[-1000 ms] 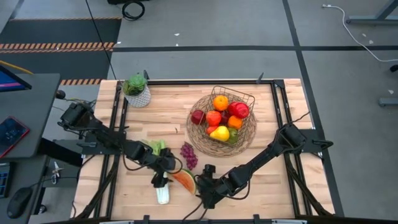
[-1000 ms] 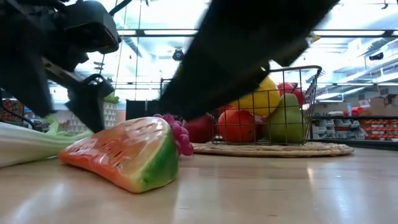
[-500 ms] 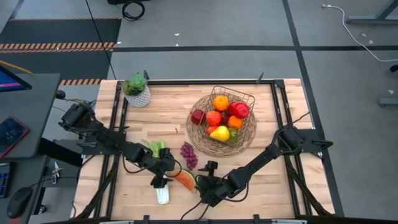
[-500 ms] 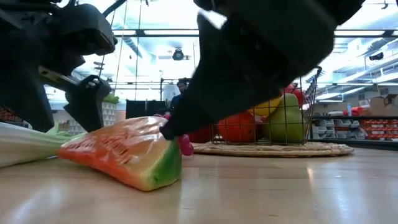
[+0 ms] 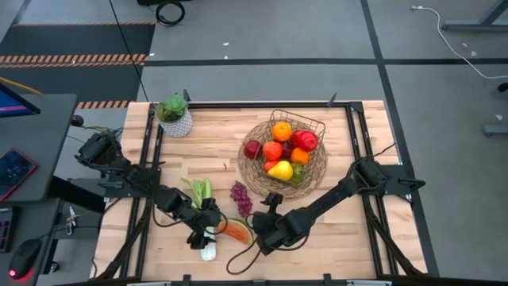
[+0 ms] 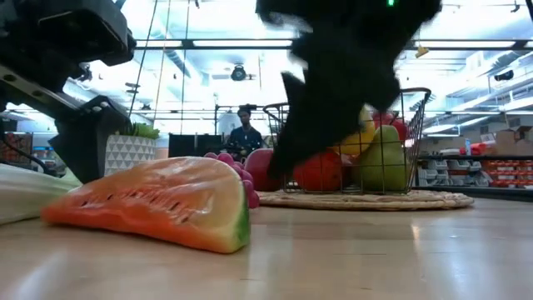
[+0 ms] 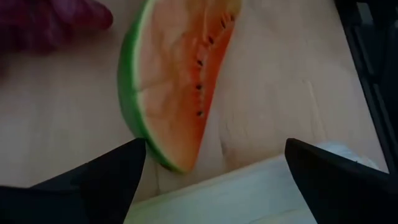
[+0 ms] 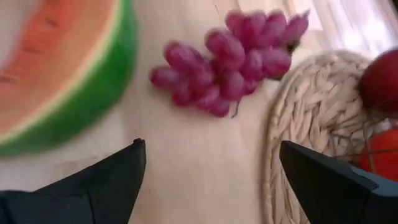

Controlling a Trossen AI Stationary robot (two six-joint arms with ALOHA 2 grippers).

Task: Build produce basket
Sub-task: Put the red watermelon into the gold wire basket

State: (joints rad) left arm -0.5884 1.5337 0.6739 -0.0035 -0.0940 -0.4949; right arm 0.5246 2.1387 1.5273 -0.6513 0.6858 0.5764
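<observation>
Wood table (image 5: 214,151), grey floor around, shelving and a person far behind in the low view; left to right: potted plant (image 5: 174,114) far back from the left gripper (image 5: 203,238); that gripper sits over the leek (image 5: 208,251), fingers spread wide, nothing pinched; melon (image 5: 236,231) just beside it, between the two grippers; right gripper (image 5: 264,228) also spread wide and empty, grapes (image 5: 240,198) just ahead of it, basket (image 5: 263,181) beyond them, holding apples, oranges, lemon, pear.

Risks, my read: both grippers crowd the melon, so arms could clash or one could knock it; open fingers sweeping low could scatter the grapes or shove the leek off the front edge; a grab on the melon's slick wedge could slip.
</observation>
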